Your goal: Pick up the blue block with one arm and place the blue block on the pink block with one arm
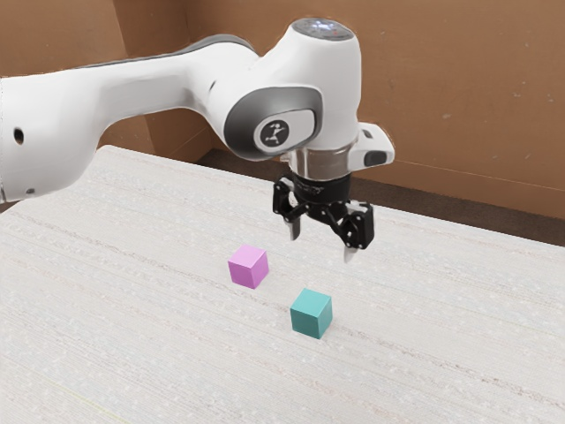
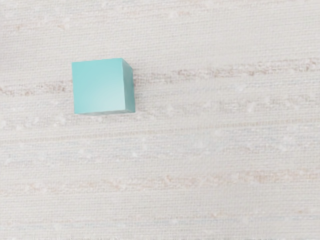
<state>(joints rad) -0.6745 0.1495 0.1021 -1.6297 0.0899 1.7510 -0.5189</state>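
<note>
A blue-green block (image 1: 312,313) rests on the pale table, and the wrist view looks straight down on the same block (image 2: 102,86). A pink block (image 1: 248,266) sits a short way off toward the exterior view's left and slightly farther back; the two blocks do not touch. My gripper (image 1: 320,246) hangs open in the air above the table, higher than both blocks and roughly over the gap behind the blue one. Nothing is between its fingers.
The table (image 1: 106,353) is a wide, pale woven surface. Brown cardboard-like walls (image 1: 459,79) stand behind its far edge. My white arm (image 1: 132,97) reaches in from the exterior view's left.
</note>
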